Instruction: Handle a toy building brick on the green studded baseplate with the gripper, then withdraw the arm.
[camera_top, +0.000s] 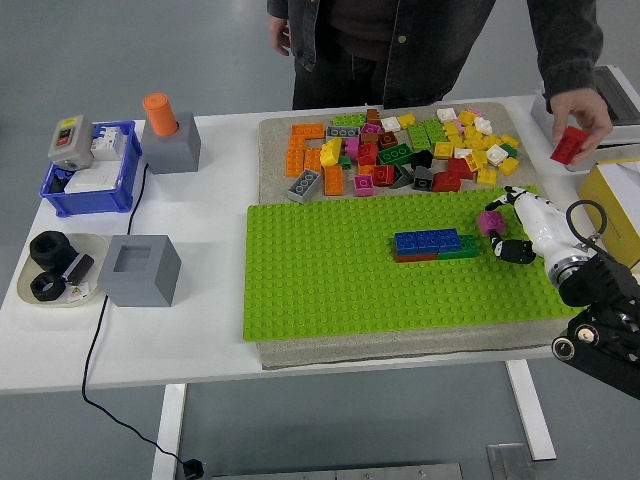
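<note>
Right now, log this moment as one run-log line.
right hand: shut on magenta brick | over green baseplate, right of blue brick row | person's hand: holds red brick

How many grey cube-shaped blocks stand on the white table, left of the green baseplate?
2. One grey block stands at the far left with an orange cylinder sticking out of its top. The other grey block sits nearer, beside the dish of black parts, its top recess empty.

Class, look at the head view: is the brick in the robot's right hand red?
No. The right hand holds a magenta brick over the green baseplate; the red brick is in the person's hand.
</note>
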